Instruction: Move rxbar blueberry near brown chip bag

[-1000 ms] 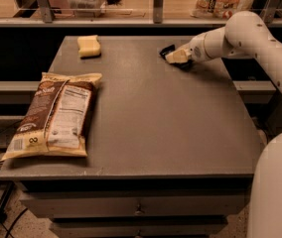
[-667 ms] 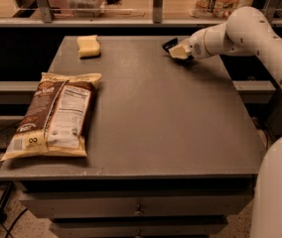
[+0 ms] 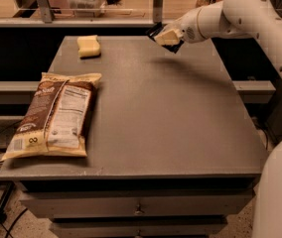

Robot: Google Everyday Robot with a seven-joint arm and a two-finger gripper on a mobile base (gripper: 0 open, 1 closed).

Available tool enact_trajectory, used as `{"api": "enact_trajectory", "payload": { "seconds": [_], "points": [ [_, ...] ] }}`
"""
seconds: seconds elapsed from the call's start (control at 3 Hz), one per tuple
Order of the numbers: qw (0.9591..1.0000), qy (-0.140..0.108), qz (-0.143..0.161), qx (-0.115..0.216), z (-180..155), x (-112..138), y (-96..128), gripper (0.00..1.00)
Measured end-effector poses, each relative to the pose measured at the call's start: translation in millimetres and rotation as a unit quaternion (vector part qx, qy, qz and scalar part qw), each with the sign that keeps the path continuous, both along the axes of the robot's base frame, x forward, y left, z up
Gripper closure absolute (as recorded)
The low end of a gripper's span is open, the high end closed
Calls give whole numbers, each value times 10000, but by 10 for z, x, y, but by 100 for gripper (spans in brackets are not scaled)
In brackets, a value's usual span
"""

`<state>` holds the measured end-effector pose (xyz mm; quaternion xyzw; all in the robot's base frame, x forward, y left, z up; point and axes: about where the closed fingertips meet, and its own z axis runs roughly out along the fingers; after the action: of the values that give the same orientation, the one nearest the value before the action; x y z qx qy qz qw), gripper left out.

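1. Holding is the step in hand, as the camera view shows it: my claw (image 3: 167, 36), cream-fingered at the end of my white arm (image 3: 220, 19), hangs above the far edge of the grey table (image 3: 171, 133), clamped on the rxbar blueberry (image 3: 153, 31), a small flat bar in a dark navy wrapper. The bar sticks out past my fingers and looks clear of the tabletop, with a soft shadow just below my claw.
2. The brown chip bag (image 3: 54, 115), a large flat pillow of brown and cream-yellow, lies well away from my claw, toward the near-left corner in the camera view. A pale yellow sponge (image 3: 89, 45) sits level with my claw, off to the same side.
3. Next, I judge, I must carry the bar across the table toward the bag and set it down just beside it, not on top.
4. The bag shows a white nutrition-label panel, but I cannot read its print. Nothing on the bar's wrapper is legible.
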<state>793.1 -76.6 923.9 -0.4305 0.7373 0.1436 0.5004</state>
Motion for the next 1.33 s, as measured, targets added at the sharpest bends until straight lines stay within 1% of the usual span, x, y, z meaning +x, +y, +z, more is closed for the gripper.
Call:
{"api": "enact_trajectory", "payload": {
  "seconds": [0.33, 0.67, 1.0, 1.33],
  "points": [
    [10000, 1, 2, 0, -1, 0, 2, 100],
    [9988, 73, 438, -201, -84, -149, 286, 100],
    [9923, 158, 1191, -294, -191, -530, 690, 100],
    [9786, 320, 2005, -330, -301, -1000, 1050, 100]
  ]
}}
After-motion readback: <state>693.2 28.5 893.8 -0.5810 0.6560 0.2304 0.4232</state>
